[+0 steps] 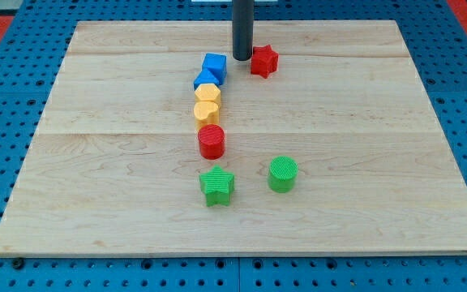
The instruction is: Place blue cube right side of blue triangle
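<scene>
No jaws to call apart or together here, only a bare rod ending in my tip, set down near the view's top edge of the wooden board. Just to the view's left of my tip, close but seemingly not touching: the blue cube. Just to the view's right of it: the red star. Below and left of my tip, pressed against the cube's lower edge: the blue triangle, heading a tight column of yellow hexagon, yellow heart and red cylinder down the view. Farther below, well apart: green star and green cylinder. Main hazard, as judged from this spot: a leftward push, sending the cube to the wrong side of the triangle. Second hazard, given the contact: the triangle dragged along and the reference itself shifted. Also possible: a knock to the red star on a careless rightward move, or a nudge to the yellow column on too tight a swing. Probably safer: round above the cube, then a push from its far left, rightward and down.
</scene>
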`<state>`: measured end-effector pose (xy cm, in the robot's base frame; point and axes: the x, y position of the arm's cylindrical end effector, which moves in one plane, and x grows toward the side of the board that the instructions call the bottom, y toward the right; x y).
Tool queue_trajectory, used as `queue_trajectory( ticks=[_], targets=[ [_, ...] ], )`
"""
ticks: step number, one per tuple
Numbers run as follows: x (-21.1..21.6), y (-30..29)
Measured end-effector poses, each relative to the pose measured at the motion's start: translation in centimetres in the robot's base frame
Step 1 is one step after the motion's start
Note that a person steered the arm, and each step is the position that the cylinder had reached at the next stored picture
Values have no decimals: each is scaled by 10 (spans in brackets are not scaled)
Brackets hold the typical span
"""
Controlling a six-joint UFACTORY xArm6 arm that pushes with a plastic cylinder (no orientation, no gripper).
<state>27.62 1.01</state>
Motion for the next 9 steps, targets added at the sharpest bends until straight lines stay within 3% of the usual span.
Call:
queue_trajectory(
  ticks=[9],
  targets=[
    [-19,-13]
  ],
)
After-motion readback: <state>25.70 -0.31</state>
